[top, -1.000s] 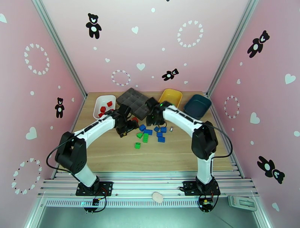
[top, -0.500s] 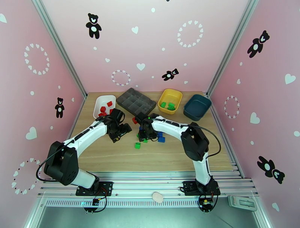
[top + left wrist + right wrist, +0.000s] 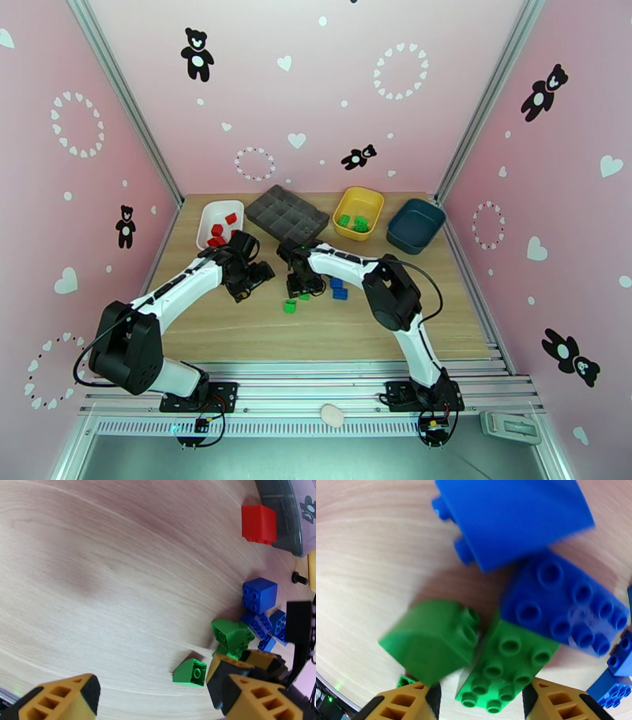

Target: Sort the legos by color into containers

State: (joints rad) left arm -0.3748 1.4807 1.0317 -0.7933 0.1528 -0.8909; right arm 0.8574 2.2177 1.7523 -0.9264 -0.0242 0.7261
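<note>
My right gripper [image 3: 303, 287] is down on the loose legos at mid-table, open, its fingertips [image 3: 409, 703] either side of a flat green lego [image 3: 501, 665]. A rounded green lego [image 3: 430, 642] and blue legos [image 3: 561, 606] lie right beside it. My left gripper [image 3: 254, 280] hovers open just left of the pile, holding nothing; a small green lego [image 3: 190, 672] lies near its right finger [image 3: 252, 695]. A red lego [image 3: 258, 524] rests by the grey tray. The white container [image 3: 207, 211] holds red legos, the yellow container [image 3: 371, 201] green ones. The teal container [image 3: 415, 223] stands at the right.
A dark grey compartment tray [image 3: 286, 213] sits between the white and yellow bins. One green lego [image 3: 290, 306] lies apart toward the near side. A small black bolt [image 3: 299, 578] lies by the tray. Bare wood stretches in front of the pile.
My right arm has swung from the yellow container down onto the pile at mid-table. The left gripper has drawn back a little to the left, still open.
</note>
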